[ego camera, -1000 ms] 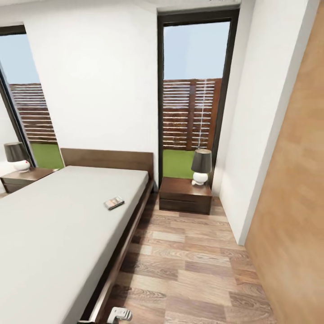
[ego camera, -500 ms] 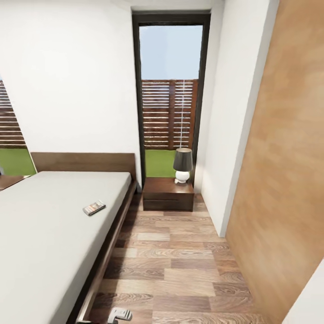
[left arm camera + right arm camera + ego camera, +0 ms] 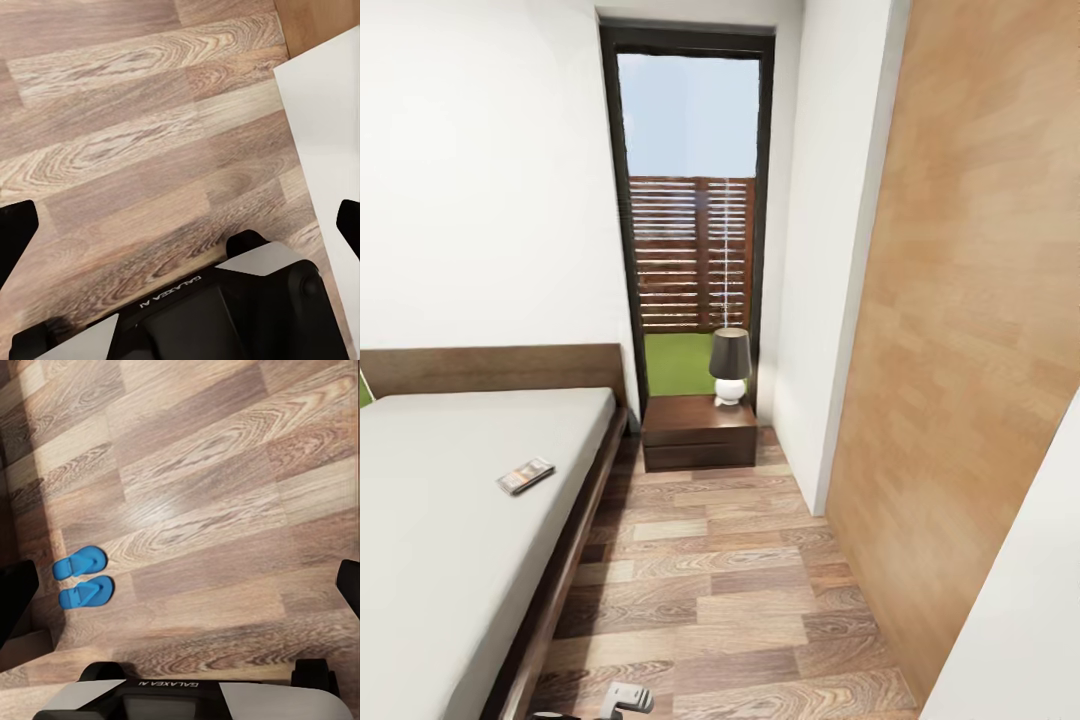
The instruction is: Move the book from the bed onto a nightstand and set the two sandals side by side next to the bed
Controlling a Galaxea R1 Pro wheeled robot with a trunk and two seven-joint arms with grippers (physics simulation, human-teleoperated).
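Note:
The book (image 3: 525,476) lies flat on the pale mattress of the bed (image 3: 430,520), near its right-hand edge. A dark brown nightstand (image 3: 698,432) stands past the bed's head, under the window. The two sandals (image 3: 79,562) (image 3: 86,592), both bright blue, lie side by side on the plank floor in the right wrist view. My right gripper (image 3: 180,589) hangs open above the floor, well clear of them. My left gripper (image 3: 180,225) is open too, over bare planks, with nothing between its fingers.
A lamp (image 3: 730,365) with a dark shade takes up the right part of the nightstand's top. A tan wooden panel (image 3: 970,330) and a white wall corner (image 3: 810,300) close off the right side. The plank floor (image 3: 720,580) forms an aisle beside the bed. Plank floor (image 3: 225,315) shows below the left gripper.
The camera has swung to the right, so bed, book and nightstand sit further left in the picture. The far nightstand and the left window have left the view. The book lies where it was.

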